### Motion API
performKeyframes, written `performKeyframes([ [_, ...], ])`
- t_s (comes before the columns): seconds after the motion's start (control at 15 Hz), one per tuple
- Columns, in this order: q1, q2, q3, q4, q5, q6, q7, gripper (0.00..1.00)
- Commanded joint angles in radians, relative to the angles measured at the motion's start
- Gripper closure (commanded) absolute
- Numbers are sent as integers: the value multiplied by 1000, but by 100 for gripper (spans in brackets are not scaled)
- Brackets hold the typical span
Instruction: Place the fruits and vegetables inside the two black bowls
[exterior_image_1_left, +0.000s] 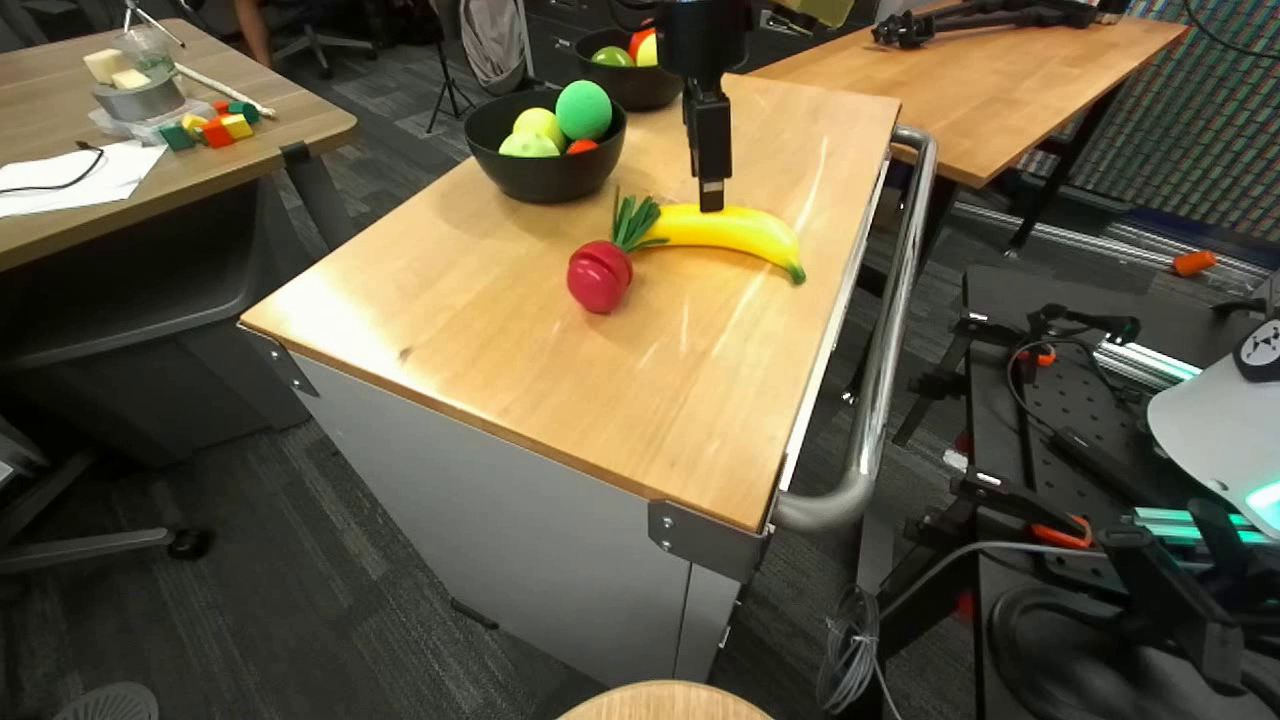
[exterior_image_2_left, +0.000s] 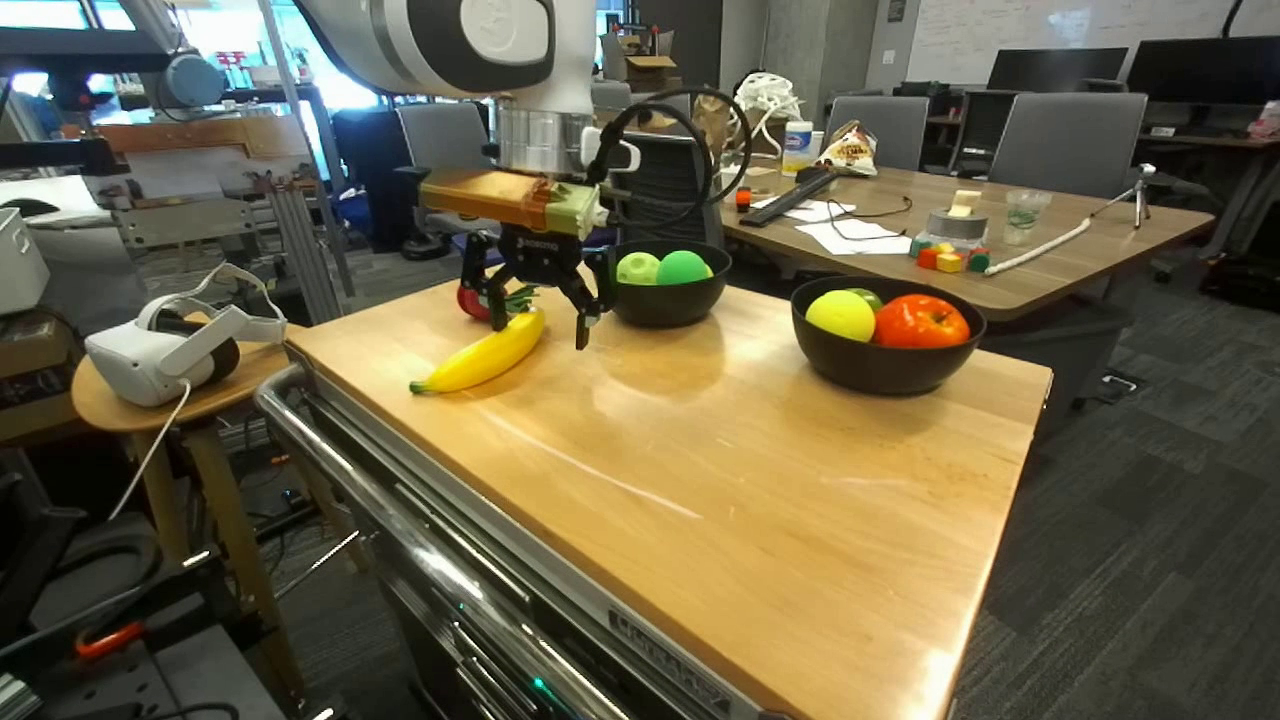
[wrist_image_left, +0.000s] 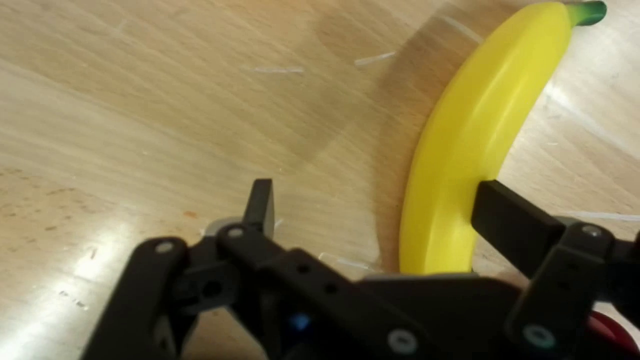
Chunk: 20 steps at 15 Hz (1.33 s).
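A yellow banana (wrist_image_left: 452, 145) lies on the wooden worktop (exterior_image_2_left: 700, 440), right by the robot's fingers (wrist_image_left: 517, 227), which are spread wide. In the wrist view the banana lies between them, much nearer the finger at that view's right, whose tip overlaps its edge; I can't tell whether they touch. The finger at the view's left is well apart from it. Just beside the banana sits a red vegetable with green leaves (exterior_image_1_left: 600, 278). Near the fingers stands a black bowl (exterior_image_2_left: 665, 308) holding a green ball (exterior_image_2_left: 683, 268), yellow-green round pieces (exterior_image_1_left: 540, 124) and something red (exterior_image_1_left: 581, 146). Farther off, a second black bowl (exterior_image_2_left: 880, 368) holds a red tomato (exterior_image_2_left: 925, 322), a yellow round fruit (exterior_image_2_left: 840, 316) and a green piece (exterior_image_1_left: 611, 57).
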<state>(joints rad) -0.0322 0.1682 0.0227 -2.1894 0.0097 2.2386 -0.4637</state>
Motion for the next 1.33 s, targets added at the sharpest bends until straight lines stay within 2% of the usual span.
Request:
performKeyframes([
  [0.0,-1,5,16,-2,25,-14,-24,0],
  [0.8,2,-54,29,-26,29,-37,-24,0],
  [1.27,27,-98,42,-52,34,-53,-31,0],
])
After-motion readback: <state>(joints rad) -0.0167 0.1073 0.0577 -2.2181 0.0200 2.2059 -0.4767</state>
